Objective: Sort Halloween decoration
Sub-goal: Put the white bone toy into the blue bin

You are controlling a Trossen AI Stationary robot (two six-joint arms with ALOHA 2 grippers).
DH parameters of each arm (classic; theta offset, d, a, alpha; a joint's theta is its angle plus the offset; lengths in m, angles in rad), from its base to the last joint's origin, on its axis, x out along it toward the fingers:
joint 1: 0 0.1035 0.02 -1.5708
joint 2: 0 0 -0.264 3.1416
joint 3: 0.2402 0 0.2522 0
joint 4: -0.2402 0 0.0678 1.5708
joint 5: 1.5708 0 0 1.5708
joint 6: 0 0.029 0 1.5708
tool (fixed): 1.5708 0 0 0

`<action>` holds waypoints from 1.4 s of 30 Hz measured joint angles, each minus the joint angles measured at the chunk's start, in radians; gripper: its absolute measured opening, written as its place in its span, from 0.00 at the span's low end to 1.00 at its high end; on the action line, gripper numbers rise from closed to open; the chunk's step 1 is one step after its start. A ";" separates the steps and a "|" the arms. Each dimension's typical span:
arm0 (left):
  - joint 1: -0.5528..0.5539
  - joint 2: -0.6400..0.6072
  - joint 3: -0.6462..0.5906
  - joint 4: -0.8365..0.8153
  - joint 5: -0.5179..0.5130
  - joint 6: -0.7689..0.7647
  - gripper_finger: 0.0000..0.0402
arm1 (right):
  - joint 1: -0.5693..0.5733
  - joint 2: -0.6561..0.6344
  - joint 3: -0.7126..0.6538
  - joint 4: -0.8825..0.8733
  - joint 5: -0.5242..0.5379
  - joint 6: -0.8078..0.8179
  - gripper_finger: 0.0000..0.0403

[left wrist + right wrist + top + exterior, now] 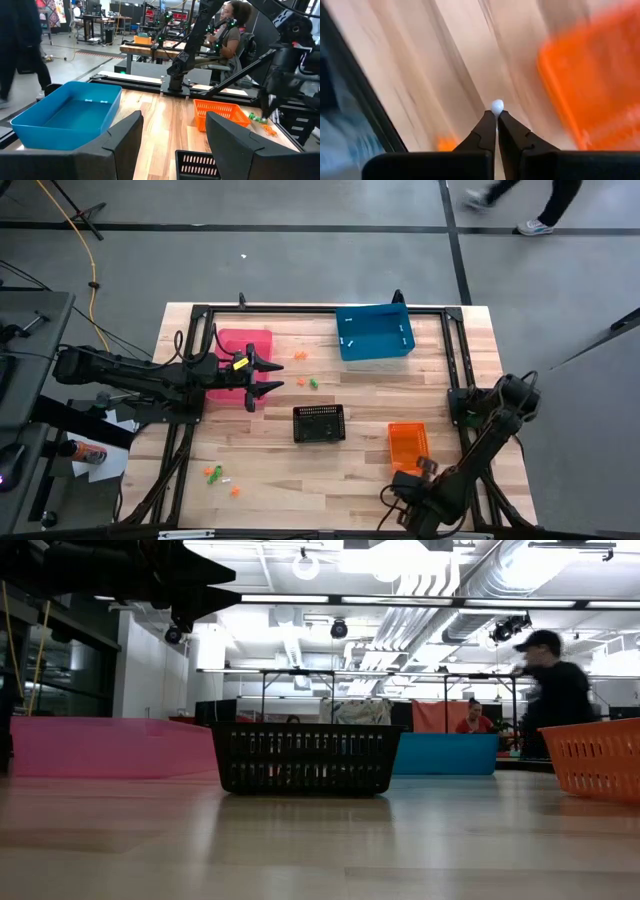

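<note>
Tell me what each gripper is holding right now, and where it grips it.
The right gripper pinches a tiny white trinket at its fingertips. The left gripper is open, holding nothing.

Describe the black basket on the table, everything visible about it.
The black basket is a small rectangular bin with slotted, mesh-like walls, seemingly plastic. It stands upright on the wooden table, about mid-table, between the pink bin and the orange basket, nearer the front edge than the blue bin. Nothing touches it; no gripper is at it. Whether it holds anything cannot be told.

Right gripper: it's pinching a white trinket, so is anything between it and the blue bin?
Yes: the orange bin sits just ahead of the right gripper, shut on the white trinket. Beyond it, bare wood leads to the blue bin.
</note>
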 joint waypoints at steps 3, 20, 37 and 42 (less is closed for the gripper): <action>0.000 0.000 0.000 -0.001 0.000 -0.002 0.51 | -0.019 -0.005 0.000 0.114 0.110 -0.091 0.00; 0.000 0.000 0.000 -0.015 0.000 -0.001 0.51 | -0.378 -0.051 -0.167 0.523 0.163 -0.752 0.00; -0.005 0.021 0.000 -0.058 0.000 0.033 0.51 | -0.709 -0.394 -0.747 1.722 0.004 -1.449 0.00; -0.022 0.079 -0.001 -0.029 -0.012 0.097 0.50 | -0.871 -0.371 -0.842 1.923 -0.152 -1.458 0.00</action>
